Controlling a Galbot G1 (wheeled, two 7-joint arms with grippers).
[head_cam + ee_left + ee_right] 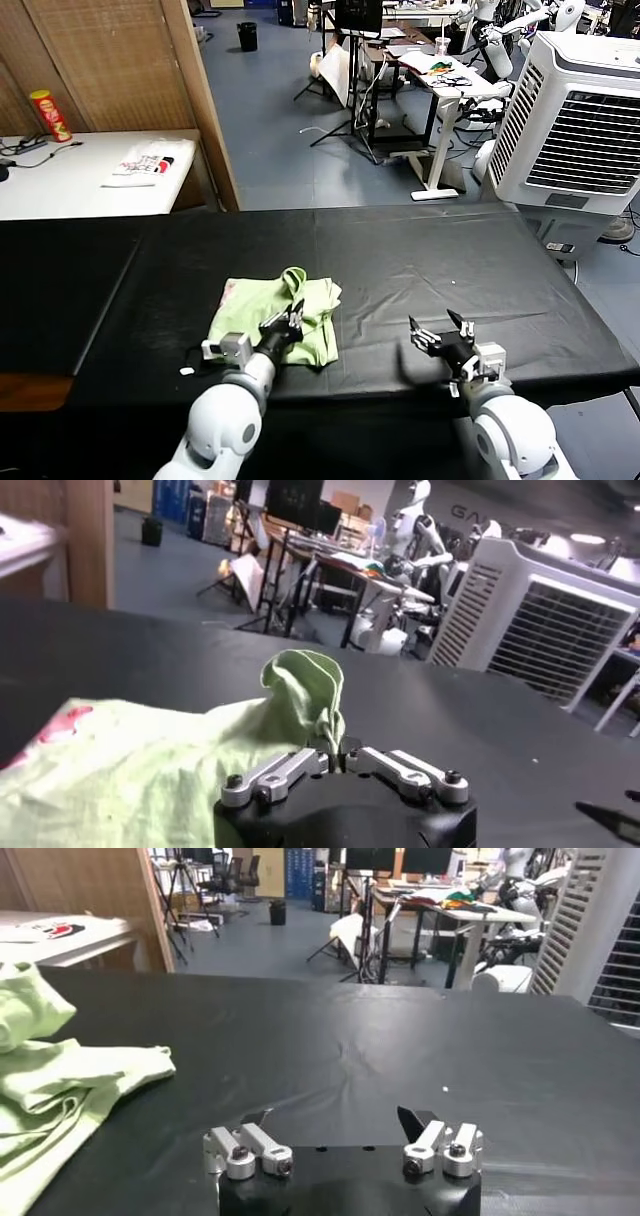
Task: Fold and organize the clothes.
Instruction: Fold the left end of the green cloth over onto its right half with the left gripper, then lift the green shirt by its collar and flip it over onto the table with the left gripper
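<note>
The left gripper (293, 318) pinches a raised fold of the green T-shirt (250, 318), which lies half folded on the black surface (420, 250), and it should probably carry this fold across evenly while the right gripper (443, 338) waits wide open beside it.

My head camera looked forward and down over the black table (420, 250) from its near edge. Each wrist camera sat low behind its own gripper, facing the far room. All three views shared the green T-shirt (275, 320) (130, 770) (60, 1088) and the tabletop.
</note>
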